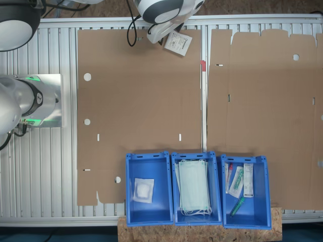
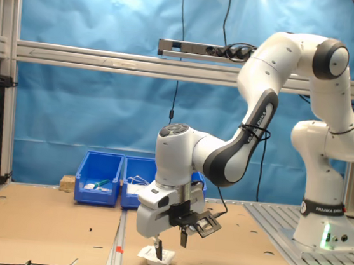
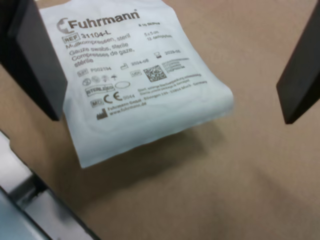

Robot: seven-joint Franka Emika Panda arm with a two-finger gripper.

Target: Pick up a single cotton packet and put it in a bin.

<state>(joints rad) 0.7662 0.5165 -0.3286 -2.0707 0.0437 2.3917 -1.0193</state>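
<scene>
The end effector (image 2: 170, 245) hangs wide open over the cotton packet (image 2: 156, 256), no finger touching it, positioned to grasp; blue bins (image 1: 196, 187) wait at six o'clock.

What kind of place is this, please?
Probably a robotics lab test cell: an aluminium frame with a blue backdrop, cardboard on a slatted table, and blue bins of medical supplies.

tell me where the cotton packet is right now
The cotton packet lies on the brown cardboard at the first exterior view's top, under the tool, across from the three blue bins.
</scene>
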